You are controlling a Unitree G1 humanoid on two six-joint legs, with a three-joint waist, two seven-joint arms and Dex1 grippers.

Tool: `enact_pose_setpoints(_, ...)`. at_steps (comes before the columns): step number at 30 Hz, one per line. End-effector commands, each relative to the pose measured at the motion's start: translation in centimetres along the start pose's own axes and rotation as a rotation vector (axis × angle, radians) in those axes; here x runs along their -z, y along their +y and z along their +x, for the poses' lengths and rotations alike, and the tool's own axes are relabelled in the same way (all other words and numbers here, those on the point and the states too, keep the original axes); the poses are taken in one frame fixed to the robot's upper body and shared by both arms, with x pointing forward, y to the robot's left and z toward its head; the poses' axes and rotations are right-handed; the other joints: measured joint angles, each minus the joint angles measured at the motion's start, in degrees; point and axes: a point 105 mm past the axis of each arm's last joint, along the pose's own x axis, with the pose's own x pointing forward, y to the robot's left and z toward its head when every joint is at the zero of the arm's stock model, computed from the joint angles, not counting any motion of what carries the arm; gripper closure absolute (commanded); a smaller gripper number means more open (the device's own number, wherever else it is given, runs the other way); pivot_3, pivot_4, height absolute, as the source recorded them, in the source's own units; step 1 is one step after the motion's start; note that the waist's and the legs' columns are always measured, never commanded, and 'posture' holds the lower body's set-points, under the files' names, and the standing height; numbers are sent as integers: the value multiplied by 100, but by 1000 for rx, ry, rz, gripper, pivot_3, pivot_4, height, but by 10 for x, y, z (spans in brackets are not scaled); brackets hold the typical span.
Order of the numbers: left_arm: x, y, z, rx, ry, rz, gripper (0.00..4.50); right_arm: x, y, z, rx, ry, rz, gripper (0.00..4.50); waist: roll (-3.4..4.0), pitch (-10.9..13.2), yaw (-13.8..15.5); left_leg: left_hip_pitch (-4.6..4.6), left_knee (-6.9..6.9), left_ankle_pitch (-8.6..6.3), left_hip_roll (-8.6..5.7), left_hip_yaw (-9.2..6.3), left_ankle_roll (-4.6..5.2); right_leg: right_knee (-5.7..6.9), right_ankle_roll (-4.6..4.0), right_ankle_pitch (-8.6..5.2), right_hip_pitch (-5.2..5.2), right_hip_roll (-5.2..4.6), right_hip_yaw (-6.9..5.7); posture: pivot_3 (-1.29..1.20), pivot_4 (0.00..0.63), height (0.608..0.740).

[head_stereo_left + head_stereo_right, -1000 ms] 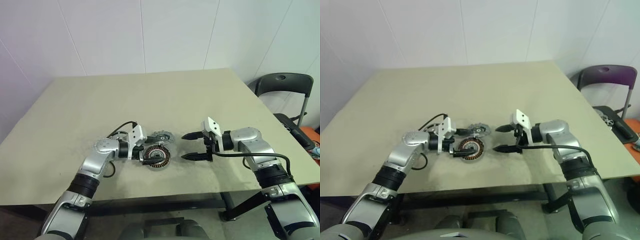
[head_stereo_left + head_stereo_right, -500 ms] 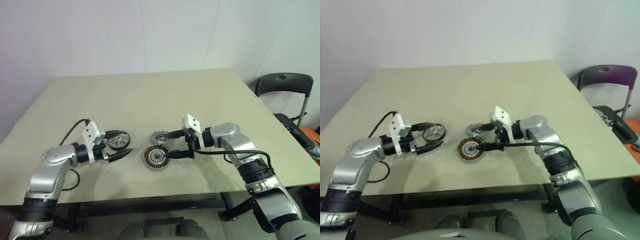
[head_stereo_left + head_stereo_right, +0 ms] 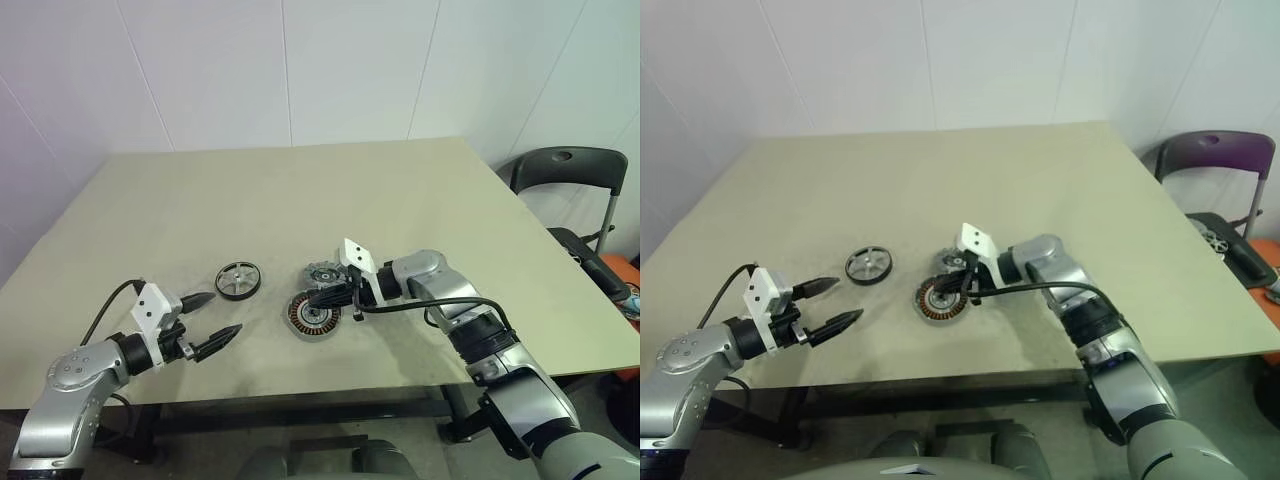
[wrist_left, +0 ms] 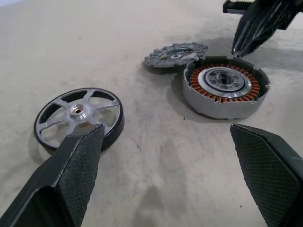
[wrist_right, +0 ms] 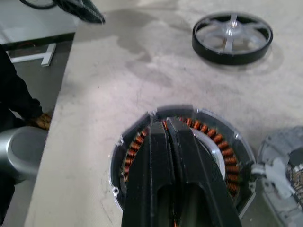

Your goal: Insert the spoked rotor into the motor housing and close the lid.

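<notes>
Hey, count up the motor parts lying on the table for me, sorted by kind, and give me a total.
Spoked rotor: 1
Motor housing: 1
Lid: 1
Total: 3

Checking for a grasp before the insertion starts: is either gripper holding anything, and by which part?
Nothing is held. The left gripper is open in the air; the right gripper is shut over the motor housing, gripping nothing.

Even, bright, diffuse lighting overall; soft short shadows beside parts on surface (image 3: 420, 200). No glare. Head views sharp. Right wrist view soft, right tool (image 5: 173, 125) blurred up close.
</notes>
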Motion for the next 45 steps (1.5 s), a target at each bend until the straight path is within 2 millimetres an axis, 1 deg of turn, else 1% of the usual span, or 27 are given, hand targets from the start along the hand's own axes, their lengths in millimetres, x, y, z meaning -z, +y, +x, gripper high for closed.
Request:
enact_pose_setpoints(1,-16,1,-4,-20,-57,44,0,-11,-3,5,-7,-9,-53,4483,0,0,-4,0,0,0,0,0,0,0,0,0,0,0,0,0,0,740)
enact_pose_setpoints(3,-16,0,-5,-28,-59,40,0,-6,-5,9,-5,-1,-44,4483,0,0,-14,0,-2,0,0,1,0,-1,0,0,0,0,0,0,0,740)
enact_pose_setpoints(7,-15,0,-5,-37,-60,38,0,6,-16,17,41,17,4,4483,0,0,-20,2,-1,0,0,1,0,2,0,1,0,2,0,0,0,740)
enact_pose_setpoints(9,-15,0,-5,-38,-61,37,0,15,-20,19,62,38,12,4483,1,0,-18,3,-1,0,0,1,0,2,-1,1,0,2,0,0,0,740)
enact_pose_setpoints(11,-16,1,-5,-39,-63,37,0,18,-22,19,71,36,27,4483,0,-1,-24,7,-1,0,-1,1,0,2,-1,1,4,2,0,0,0,740)
enact_pose_setpoints(17,-16,2,-2,-33,-66,41,0,9,-19,17,46,-36,75,4483,1,-1,-37,14,7,1,1,0,-1,9,-1,-5,11,6,1,0,0,740)
enact_pose_setpoints(20,-16,1,1,-27,-71,43,0,-6,-22,11,47,-116,110,4483,2,0,-19,10,7,1,1,0,-1,8,-1,-4,8,6,1,0,0,740)
enact_pose_setpoints(22,-16,1,2,-25,-72,44,0,-11,-24,7,58,-140,124,4483,2,0,-18,8,5,1,0,0,-1,6,-9,2,6,3,1,0,0,740)
enact_pose_setpoints(28,-16,2,3,-22,-72,46,0,-8,-28,3,81,-113,105,4483,3,1,-27,2,-11,1,0,1,-1,1,6,9,-6,3,1,0,0,740)
enact_pose_setpoints(31,-15,3,3,-23,-70,46,0,-12,-23,2,49,-125,100,4483,4,2,-24,2,-10,1,0,1,-1,2,-2,4,-5,4,1,0,0,740)
enact_pose_setpoints(36,-12,5,1,-26,-67,43,0,-12,-19,4,30,-131,103,4483,4,2,-22,3,-8,1,0,1,-1,1,-5,2,-3,3,1,0,0,740)
enact_pose_setpoints(39,-11,4,1,-24,-63,44,0,-2,-17,11,35,-94,113,4483,4,2,-21,3,-8,1,0,1,-1,2,-4,2,-4,3,1,0,0,740)
enact_pose_setpoints(41,-11,3,1,-23,-64,43,0,12,-16,14,45,-27,104,4483,4,2,-21,3,-8,1,0,1,-1,1,-5,2,-3,3,1,0,0,740)
enact_pose_setpoints(44,-11,1,2,-22,-67,43,0,43,-23,14,110,117,101,4483,6,0,-30,3,-8,0,0,2,-1,1,-5,2,-4,3,1,0,0,740)
enact_pose_setpoints(45,-11,1,3,-22,-68,43,0,47,-25,13,123,130,117,4483,6,-1,-35,9,-8,0,0,3,-1,2,-5,2,2,3,2,0,0,740)
